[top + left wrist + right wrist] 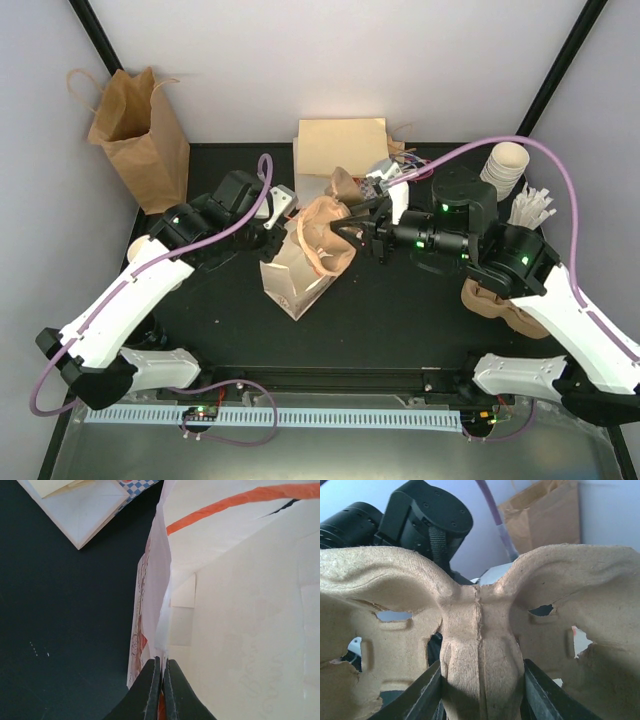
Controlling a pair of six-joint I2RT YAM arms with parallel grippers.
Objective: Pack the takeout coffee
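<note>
A paper bag point(298, 268) with an orange handle stands open at the middle of the black table. My left gripper point(272, 232) is shut on its rim; in the left wrist view the jaws point(162, 672) pinch the bag's thin edge point(161, 625), with the pale inside of the bag on the right. My right gripper point(358, 230) holds a brown pulp cup carrier point(335, 205) at the bag's mouth. In the right wrist view its fingers point(420, 695) clamp the carrier's middle ridge point(480, 630). The takeout coffee is partly hidden by my left arm.
A tall brown bag point(140, 135) stands at the back left. Flat cardboard pieces point(340, 145) lie at the back centre. Stacked lidless cups point(505, 165) and white sticks point(530, 205) stand at the right. More pulp carriers point(500, 305) lie under the right arm.
</note>
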